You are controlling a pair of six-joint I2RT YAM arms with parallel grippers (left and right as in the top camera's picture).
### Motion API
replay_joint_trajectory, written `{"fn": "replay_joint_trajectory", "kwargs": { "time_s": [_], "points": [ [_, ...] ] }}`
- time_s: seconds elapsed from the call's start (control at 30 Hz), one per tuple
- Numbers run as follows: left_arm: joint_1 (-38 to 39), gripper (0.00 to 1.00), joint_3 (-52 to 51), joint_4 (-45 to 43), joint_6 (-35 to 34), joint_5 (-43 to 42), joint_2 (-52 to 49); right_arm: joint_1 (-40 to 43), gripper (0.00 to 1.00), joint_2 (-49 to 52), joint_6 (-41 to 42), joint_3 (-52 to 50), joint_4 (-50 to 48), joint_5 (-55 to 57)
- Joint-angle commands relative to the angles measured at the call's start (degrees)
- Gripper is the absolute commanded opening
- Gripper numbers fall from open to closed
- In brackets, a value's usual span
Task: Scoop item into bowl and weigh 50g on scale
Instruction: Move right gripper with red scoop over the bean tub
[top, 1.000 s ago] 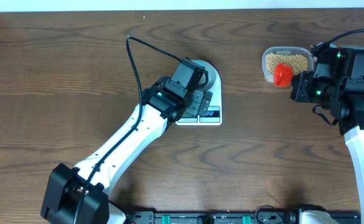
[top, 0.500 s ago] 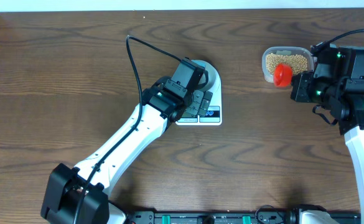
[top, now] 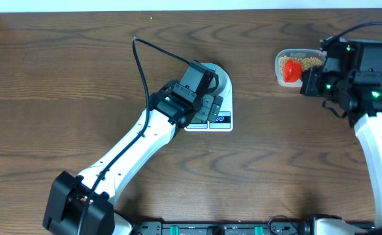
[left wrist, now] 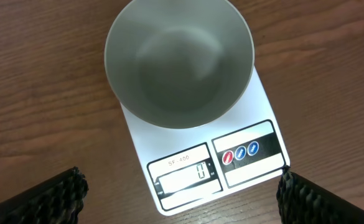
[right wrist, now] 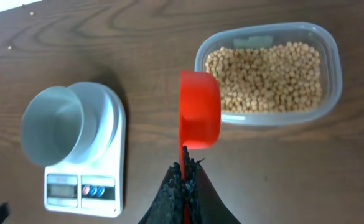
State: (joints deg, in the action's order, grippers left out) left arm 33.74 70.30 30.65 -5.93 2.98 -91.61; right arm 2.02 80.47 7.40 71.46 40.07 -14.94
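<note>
The pale bowl stands empty on the white scale, whose display reads 0. My left gripper is open and hovers over the scale's front, touching nothing. My right gripper is shut on the handle of a red scoop; the scoop is held over the near left edge of the clear tub of tan beans. The bowl and scale also show in the right wrist view. In the overhead view the left arm hides most of the scale.
The clear tub stands at the back right of the brown wooden table. A black cable from the left arm arcs over the table's middle left. The table's far edge runs along the top of the overhead view.
My right gripper has moved back and a little left with the red scoop, bringing it further over the tub. The left arm has not moved.
</note>
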Motion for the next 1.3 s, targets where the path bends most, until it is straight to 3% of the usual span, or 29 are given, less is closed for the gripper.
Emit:
{"fn": "replay_joint_trajectory", "kwargs": {
  "time_s": [0.0, 0.43, 1.27],
  "points": [
    [-0.2, 1.00, 0.1, 0.2, 0.3, 0.7, 0.4, 1.0, 0.01, 2.0, 0.2, 0.6, -3.0, 1.7],
    [-0.2, 1.00, 0.1, 0.2, 0.3, 0.7, 0.4, 3.4, 0.01, 3.3, -5.0, 0.6, -16.0, 8.4],
    [-0.2, 1.00, 0.1, 0.2, 0.3, 0.7, 0.4, 4.5, 0.01, 8.9, -11.2, 0.6, -15.2, 9.4]
  ]
}}
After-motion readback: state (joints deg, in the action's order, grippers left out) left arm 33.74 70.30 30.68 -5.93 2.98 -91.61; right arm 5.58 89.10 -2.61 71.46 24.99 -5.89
